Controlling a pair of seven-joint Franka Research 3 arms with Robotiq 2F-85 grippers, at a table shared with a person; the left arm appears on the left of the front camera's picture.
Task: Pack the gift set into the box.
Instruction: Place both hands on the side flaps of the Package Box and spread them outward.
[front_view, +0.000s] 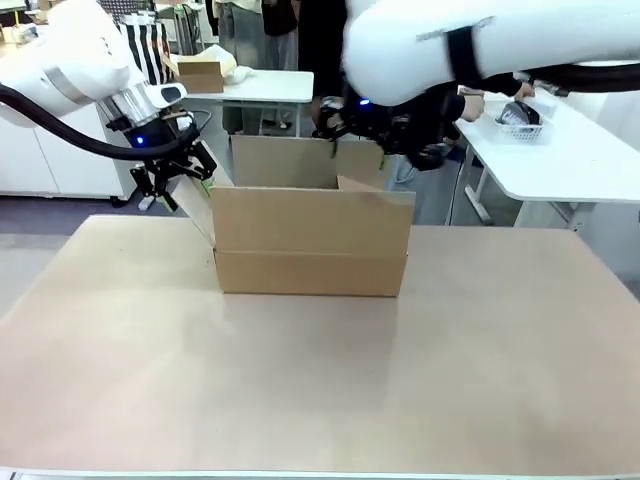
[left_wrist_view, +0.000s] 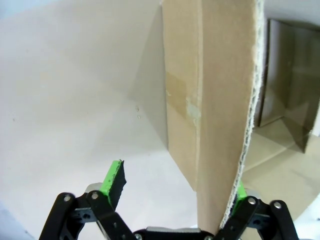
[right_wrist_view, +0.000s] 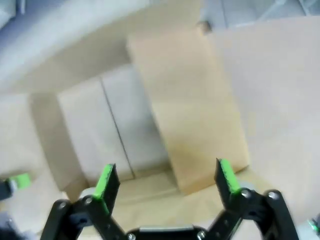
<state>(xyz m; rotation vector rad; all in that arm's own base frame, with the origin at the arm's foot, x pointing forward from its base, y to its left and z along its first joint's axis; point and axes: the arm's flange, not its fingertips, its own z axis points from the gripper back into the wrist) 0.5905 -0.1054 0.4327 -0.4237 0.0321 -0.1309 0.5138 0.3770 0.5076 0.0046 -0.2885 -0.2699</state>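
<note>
The box (front_view: 310, 245) is a large plain brown carton standing open in the middle of the table. My left gripper (front_view: 178, 185) hangs at its left end, open, straddling the upright left flap (left_wrist_view: 215, 100). The flap's edge lies against one green pad (left_wrist_view: 240, 192), and the other pad (left_wrist_view: 114, 176) stands well apart from it. My right gripper (front_view: 358, 140) hovers over the back of the box, open and holding nothing. In the right wrist view it (right_wrist_view: 165, 179) looks down into the bare bottom of the box (right_wrist_view: 120, 135). The gift set is out of view.
The tan table (front_view: 320, 390) has free room in front of and beside the box. Behind it stand a white table (front_view: 270, 88) with a small carton (front_view: 200, 72) and a white table (front_view: 570, 165) at right, where a person's hand (front_view: 470, 103) is near a wire basket (front_view: 520, 122).
</note>
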